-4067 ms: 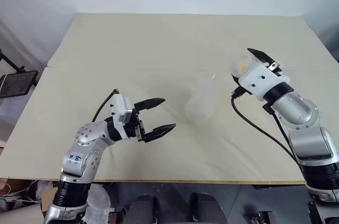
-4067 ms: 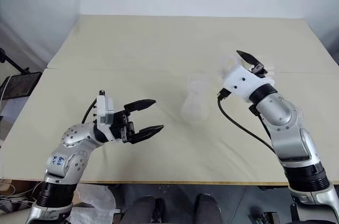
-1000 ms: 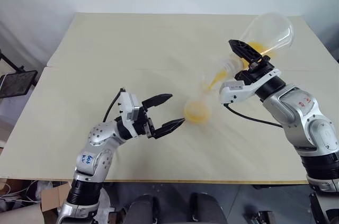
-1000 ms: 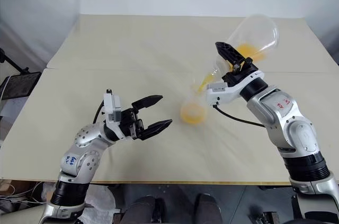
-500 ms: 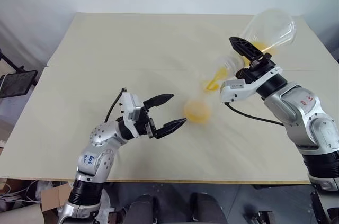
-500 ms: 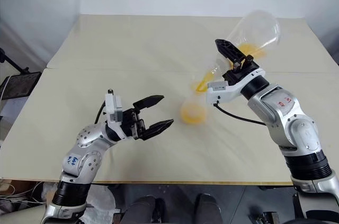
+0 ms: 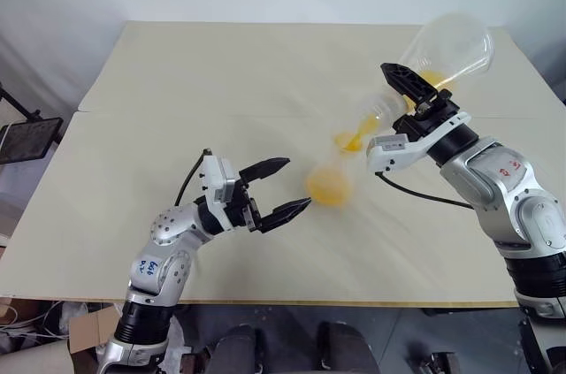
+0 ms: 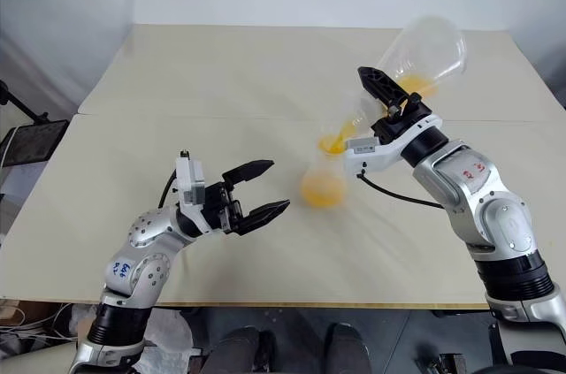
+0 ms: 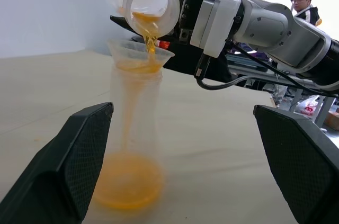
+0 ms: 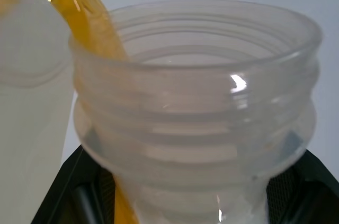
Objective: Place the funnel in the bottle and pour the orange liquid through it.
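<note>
Over bottle (image 7: 329, 181): right gripper (image 7: 409, 94) clamps flask (image 7: 442, 51) (now pouring) | left gripper (image 7: 285, 187) wide

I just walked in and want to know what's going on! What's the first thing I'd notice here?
The orange liquid streaming from a tipped clear flask, held up by the right gripper. It runs through the funnel into the bottle at the middle of the table, pooling at its base. The left gripper waits open beside it.
</note>
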Controlling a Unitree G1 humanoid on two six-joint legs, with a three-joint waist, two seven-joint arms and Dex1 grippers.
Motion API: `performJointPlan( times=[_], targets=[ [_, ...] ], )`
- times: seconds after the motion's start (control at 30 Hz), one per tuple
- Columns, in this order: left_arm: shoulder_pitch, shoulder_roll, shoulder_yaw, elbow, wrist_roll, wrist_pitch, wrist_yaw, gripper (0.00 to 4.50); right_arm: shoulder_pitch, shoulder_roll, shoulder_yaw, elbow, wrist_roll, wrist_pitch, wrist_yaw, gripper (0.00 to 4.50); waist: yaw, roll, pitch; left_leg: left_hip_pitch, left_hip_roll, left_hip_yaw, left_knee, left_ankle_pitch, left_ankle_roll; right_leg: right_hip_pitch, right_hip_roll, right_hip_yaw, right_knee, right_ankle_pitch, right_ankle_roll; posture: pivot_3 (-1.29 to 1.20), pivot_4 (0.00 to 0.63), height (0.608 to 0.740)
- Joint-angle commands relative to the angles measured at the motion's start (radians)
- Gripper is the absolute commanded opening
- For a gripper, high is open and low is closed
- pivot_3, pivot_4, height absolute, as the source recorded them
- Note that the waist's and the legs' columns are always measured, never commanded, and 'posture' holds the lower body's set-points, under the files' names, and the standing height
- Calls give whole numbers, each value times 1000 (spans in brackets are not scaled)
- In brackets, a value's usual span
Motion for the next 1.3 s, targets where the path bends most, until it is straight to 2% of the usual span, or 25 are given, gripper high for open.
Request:
performJointPlan(
  times=[0.03,1.3],
  targets=[
    [6,-1,-4,-46,-1,-17,6,4500,-21,-16,-25,-13,-10,-4,-35,2807,0,0,0,0,0,0,0,0,0,0,0,0,0,0,0,0,150,740],
    [8,-32,-12,-36,13,-55,33,4500,-56,-20,-13,14,-52,-30,-77,2807,0,0,0,0,0,0,0,0,0,0,0,0,0,0,0,0,150,740]
  ],
)
